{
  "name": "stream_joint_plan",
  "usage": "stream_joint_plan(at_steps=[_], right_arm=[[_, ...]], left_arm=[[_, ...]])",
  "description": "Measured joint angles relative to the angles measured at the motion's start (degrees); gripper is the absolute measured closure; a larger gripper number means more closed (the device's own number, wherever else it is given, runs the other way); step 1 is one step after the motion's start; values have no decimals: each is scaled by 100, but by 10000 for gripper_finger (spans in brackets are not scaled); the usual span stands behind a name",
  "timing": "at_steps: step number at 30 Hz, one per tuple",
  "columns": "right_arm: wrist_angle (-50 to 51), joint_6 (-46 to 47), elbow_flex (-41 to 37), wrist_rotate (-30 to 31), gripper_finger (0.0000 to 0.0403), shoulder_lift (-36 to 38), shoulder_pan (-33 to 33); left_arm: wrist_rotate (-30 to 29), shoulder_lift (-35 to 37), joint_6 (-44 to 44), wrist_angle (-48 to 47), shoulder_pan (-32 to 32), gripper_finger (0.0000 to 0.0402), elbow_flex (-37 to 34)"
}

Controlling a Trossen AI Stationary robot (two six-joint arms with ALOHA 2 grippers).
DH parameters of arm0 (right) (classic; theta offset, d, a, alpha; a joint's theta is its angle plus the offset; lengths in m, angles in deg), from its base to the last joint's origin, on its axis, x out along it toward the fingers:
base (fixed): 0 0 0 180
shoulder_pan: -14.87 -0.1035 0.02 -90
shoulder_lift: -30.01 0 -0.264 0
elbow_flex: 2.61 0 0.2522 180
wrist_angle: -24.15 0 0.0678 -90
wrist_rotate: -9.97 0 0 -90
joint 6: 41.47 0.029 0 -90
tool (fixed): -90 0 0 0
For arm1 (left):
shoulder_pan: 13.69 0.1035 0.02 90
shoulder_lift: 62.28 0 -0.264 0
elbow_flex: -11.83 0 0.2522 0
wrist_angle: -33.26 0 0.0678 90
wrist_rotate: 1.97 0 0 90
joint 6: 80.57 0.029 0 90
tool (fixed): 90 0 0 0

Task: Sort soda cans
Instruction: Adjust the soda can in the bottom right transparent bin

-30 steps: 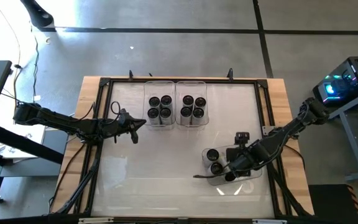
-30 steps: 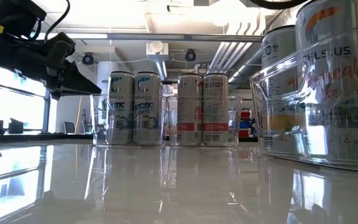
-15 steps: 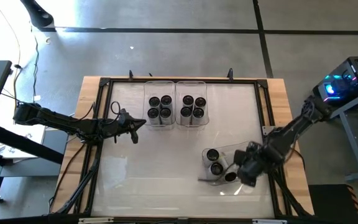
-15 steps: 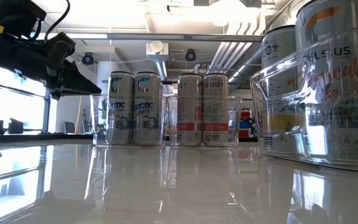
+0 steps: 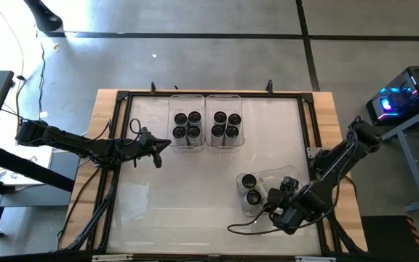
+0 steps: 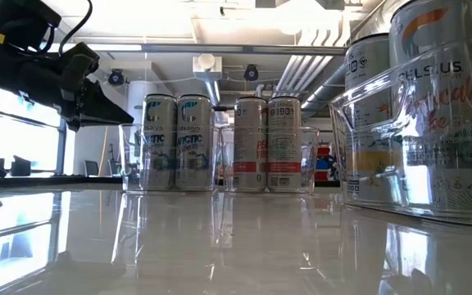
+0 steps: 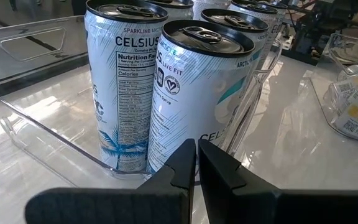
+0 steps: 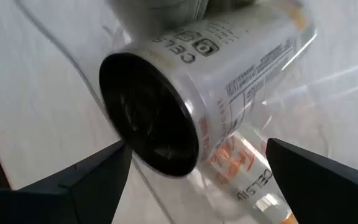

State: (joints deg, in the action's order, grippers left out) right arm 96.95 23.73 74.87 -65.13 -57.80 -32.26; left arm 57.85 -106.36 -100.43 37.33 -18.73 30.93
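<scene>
Right gripper: spread wide at the near right of the table, holding nothing, fingers either side of a can seen through the wall of the near clear bin; contact with bin or can not discernible. Three cans standing in that bin, just beside the gripper. Left gripper: pinched shut, empty, just beside the far left bin of four cans. Four more cans in the adjoining bin.
</scene>
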Motion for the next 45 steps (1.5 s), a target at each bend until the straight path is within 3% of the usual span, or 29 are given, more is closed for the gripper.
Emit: stream_joint_plan(at_steps=[17, 28, 38, 45], right_arm=[[-40, -114, 11, 425, 37, 64, 336], [1496, 83, 815, 1172, 37, 138, 652], [1673, -406, 859, 1219, 37, 138, 1264], [1810, -566, 1070, 1035, 37, 133, 1295]], left_arm=[[0, 0, 0, 0, 2, 387, 0], [2, -1, 0, 1, 2, 387, -2], [48, 0, 0, -2, 2, 387, -2], [57, 0, 0, -2, 2, 387, -2]])
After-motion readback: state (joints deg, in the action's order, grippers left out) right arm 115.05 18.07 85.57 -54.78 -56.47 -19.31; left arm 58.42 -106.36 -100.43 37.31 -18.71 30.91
